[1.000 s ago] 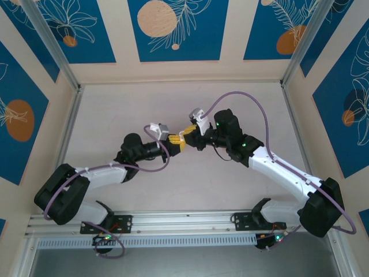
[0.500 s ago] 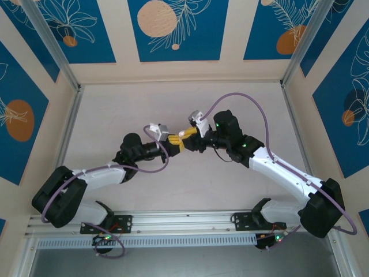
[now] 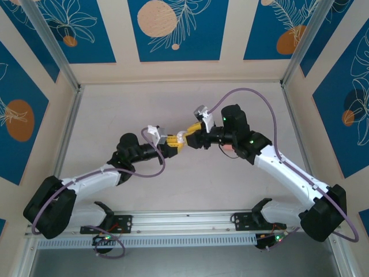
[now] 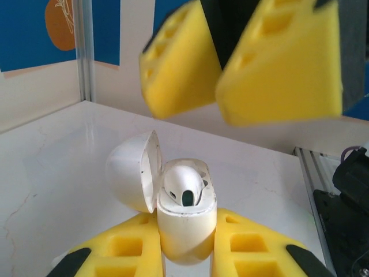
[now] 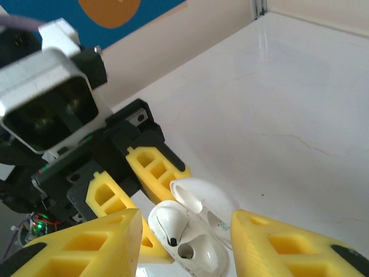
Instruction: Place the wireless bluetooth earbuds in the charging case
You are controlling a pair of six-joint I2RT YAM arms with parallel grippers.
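One white earbud (image 4: 183, 184) was seated in open glossy white case (image 4: 185, 231), clamped by left gripper (image 4: 185, 255) bottom-centre; right gripper (image 5: 185, 245) was held apart.

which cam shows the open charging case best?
Left wrist. The charging case sits centred and sharp there, open, clamped in the left tool, with one earbud seated inside. Right wrist sees it from above, low in the frame. Top external shows it as a small white speck.
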